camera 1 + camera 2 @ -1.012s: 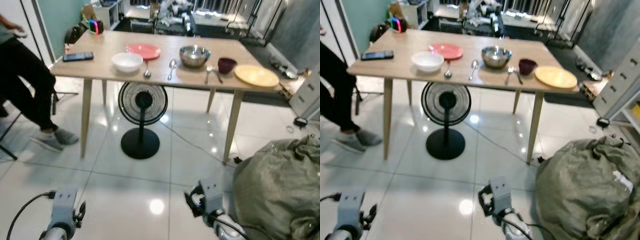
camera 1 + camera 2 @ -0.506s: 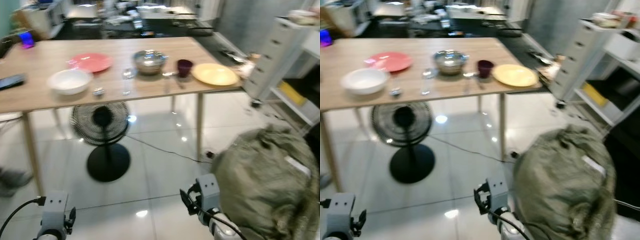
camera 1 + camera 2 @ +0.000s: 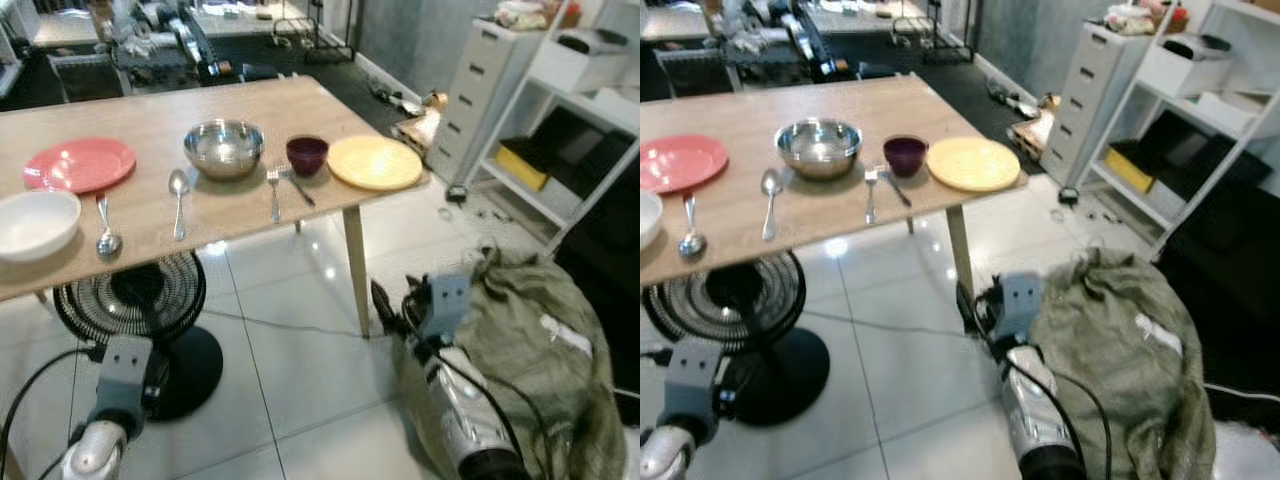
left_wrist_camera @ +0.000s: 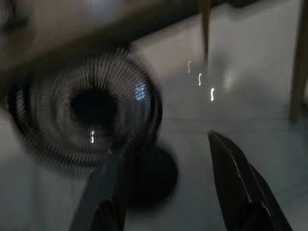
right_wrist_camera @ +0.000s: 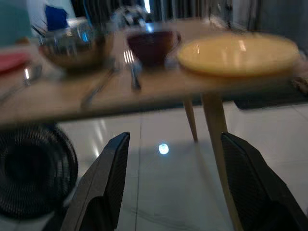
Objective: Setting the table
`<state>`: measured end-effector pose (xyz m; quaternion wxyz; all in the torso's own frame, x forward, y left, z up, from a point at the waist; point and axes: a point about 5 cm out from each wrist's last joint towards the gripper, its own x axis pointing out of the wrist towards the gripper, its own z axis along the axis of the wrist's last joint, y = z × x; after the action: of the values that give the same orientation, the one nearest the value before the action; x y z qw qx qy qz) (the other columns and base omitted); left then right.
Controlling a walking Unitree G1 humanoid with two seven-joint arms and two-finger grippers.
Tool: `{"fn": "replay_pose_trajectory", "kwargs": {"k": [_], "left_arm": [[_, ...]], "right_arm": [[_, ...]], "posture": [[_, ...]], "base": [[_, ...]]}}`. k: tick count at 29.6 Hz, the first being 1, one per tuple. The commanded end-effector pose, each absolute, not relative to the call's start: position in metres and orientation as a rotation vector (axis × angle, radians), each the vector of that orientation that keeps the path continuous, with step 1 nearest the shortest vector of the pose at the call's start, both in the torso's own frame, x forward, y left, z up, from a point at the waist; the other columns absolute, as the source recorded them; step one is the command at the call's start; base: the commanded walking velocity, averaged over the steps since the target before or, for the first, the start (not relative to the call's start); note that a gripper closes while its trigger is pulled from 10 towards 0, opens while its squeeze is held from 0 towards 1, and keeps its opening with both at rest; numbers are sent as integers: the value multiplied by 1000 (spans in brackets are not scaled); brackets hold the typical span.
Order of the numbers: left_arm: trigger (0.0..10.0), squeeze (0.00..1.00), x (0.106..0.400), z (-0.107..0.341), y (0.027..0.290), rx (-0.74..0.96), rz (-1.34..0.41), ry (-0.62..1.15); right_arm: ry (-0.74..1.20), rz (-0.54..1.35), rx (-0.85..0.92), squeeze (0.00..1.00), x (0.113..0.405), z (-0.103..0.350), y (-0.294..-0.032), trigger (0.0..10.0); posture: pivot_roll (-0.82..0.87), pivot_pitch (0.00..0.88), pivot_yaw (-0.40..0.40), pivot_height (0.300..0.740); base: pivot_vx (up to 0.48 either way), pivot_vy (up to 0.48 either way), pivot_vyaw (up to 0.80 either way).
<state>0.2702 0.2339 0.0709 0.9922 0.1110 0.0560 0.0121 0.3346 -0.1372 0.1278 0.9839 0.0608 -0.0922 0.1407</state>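
A wooden table [image 3: 150,110] carries a pink plate [image 3: 80,164], a white bowl [image 3: 35,222], two spoons [image 3: 107,240] [image 3: 178,185], a steel bowl [image 3: 224,148], a fork [image 3: 273,190], a knife [image 3: 298,187], a dark red cup [image 3: 307,154] and a yellow plate [image 3: 375,161]. My right gripper [image 5: 175,137] is open and empty, low beside the table's right front leg [image 3: 357,265], pointing up at the yellow plate [image 5: 238,53] and cup [image 5: 151,43]. My left gripper [image 4: 166,144] is open and empty, low under the table edge, facing the fan [image 4: 86,110].
A black floor fan [image 3: 130,300] stands under the table. A large grey-green bag [image 3: 530,340] lies on the tiles beside my right arm. A white drawer unit [image 3: 480,80] and shelves [image 3: 590,110] stand at the right. Glossy floor lies between table and bag.
The camera has swung right and come closer to the table, so a person and a phone left the picture. Both arms have risen toward the table.
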Motion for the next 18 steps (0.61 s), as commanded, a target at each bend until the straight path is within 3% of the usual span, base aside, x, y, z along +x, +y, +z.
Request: {"fn": "replay_pose_trajectory", "kwargs": {"k": [1,7,9,18], "left_arm": [[10000,0,275,94,230,267,-11,40],[10000,0,283,129,220,295,-57,-79],[10000,0,285,165,207,331,-110,-209],[10000,0,273,186,193,399,-147,-273]], "right_arm": [[-250,348,183,0,336,152,-123,10000],[-278,423,266,0,333,169,-112,10000],[-283,502,298,0,330,179,-102,10000],[-209,654,283,0,317,172,-70,10000]], "posture": [[74,37,20,740],[77,36,24,740],[81,34,25,740],[98,25,16,740]], "base": [[480,0,0],[480,0,0],[480,0,0],[462,0,0]]}}
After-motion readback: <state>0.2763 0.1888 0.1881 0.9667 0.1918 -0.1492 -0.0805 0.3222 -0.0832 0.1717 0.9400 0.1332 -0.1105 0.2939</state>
